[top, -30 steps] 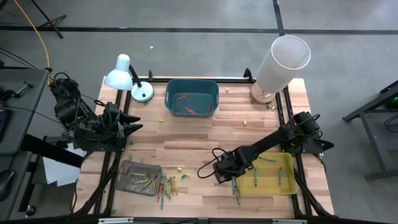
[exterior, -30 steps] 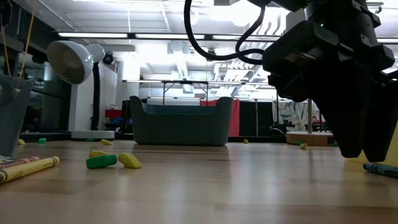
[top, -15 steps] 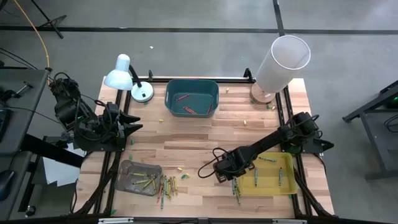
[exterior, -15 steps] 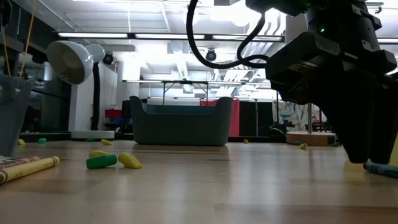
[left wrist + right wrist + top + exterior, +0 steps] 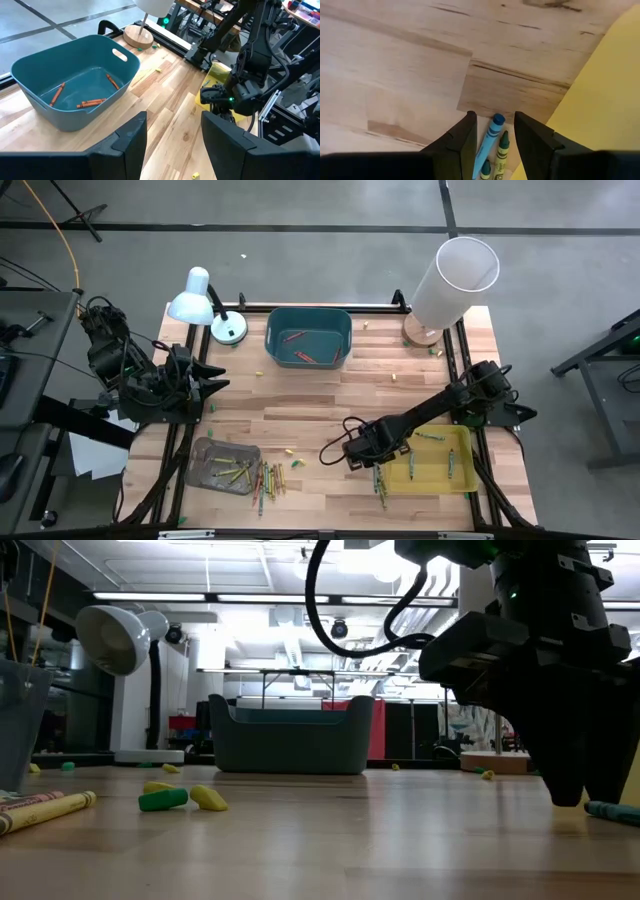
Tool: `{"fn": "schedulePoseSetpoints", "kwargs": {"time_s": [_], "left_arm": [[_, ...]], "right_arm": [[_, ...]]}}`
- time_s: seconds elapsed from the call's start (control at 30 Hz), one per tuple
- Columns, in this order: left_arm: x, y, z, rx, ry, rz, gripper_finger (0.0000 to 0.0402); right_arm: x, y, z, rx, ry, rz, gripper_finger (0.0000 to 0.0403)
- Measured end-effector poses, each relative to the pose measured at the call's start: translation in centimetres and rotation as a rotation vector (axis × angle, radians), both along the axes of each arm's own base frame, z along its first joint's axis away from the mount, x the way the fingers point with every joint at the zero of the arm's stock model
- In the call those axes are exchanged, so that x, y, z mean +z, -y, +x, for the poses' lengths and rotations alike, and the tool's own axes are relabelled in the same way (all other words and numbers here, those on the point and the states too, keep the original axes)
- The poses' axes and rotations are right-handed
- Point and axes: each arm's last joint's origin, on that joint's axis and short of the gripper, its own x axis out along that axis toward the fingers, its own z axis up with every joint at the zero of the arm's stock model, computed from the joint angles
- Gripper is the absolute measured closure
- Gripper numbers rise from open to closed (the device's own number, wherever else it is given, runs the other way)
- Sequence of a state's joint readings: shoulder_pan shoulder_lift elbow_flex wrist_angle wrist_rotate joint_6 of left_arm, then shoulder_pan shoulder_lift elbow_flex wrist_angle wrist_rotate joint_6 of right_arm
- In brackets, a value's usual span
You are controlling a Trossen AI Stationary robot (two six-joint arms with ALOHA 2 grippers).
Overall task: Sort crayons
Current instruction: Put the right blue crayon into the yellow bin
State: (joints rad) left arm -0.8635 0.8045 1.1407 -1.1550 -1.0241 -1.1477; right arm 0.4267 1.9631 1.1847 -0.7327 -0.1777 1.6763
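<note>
Sorting looks partly done: red crayons (image 5: 90, 103) lie in the teal bin (image 5: 308, 337) at 12 o'clock on the table (image 5: 330, 405), a few crayons sit in the yellow tray (image 5: 440, 460) at 4 o'clock, and others fill the grey tray (image 5: 222, 463) at 8 o'clock. Left to do, as I judge it, are a loose bunch just beside the grey tray (image 5: 268, 480), a few on the wood at the yellow tray's left edge, and scattered stubs. The right gripper (image 5: 492, 132) is low over the table at 5 o'clock, jaws partly apart and straddling a blue crayon (image 5: 490, 137) with a green crayon (image 5: 502, 145) alongside; whether the fingers (image 5: 462, 142) already touch either, I cannot tell. The left gripper (image 5: 172, 140) waits at 9 o'clock, jaws apart and empty.
</note>
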Motion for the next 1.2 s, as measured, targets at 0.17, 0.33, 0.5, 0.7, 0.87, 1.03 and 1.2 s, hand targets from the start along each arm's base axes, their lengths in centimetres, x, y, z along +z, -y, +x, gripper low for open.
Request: {"fn": "schedulePoseSetpoints", "kwargs": {"time_s": [0.17,0.33,0.5,0.7,0.87,1.03,1.2], "left_arm": [[0.0,0.0,0.0,-0.004,-0.004,-0.002,0.0229],[-0.1,0.1,0.0,-0.023,-0.019,-0.015,0.0229],[-0.1,0.1,0.0,-0.023,-0.019,-0.016,0.0229],[-0.1,0.1,0.0,-0.023,-0.019,-0.016,0.0229],[-0.1,0.1,0.0,-0.023,-0.019,-0.016,0.0229],[-0.1,0.1,0.0,-0.027,-0.022,-0.007,0.0229],[-0.1,0.1,0.0,-0.03,-0.023,-0.004,0.0229]], "right_arm": [[0.0,0.0,0.0,-0.004,-0.001,-0.001,0.028],[-0.7,-0.7,0.4,-0.023,0.032,-0.013,0.028],[-0.7,-1.2,0.3,-0.041,0.047,-0.014,0.0286],[-0.7,-0.7,0.3,-0.037,0.032,-0.047,0.031],[0.3,-0.2,0.3,-0.003,0.099,-0.107,0.032],[2.8,0.5,0.6,0.142,0.218,-0.252,0.032],[6.4,-0.4,1.3,0.279,0.315,-0.167,0.032]]}}
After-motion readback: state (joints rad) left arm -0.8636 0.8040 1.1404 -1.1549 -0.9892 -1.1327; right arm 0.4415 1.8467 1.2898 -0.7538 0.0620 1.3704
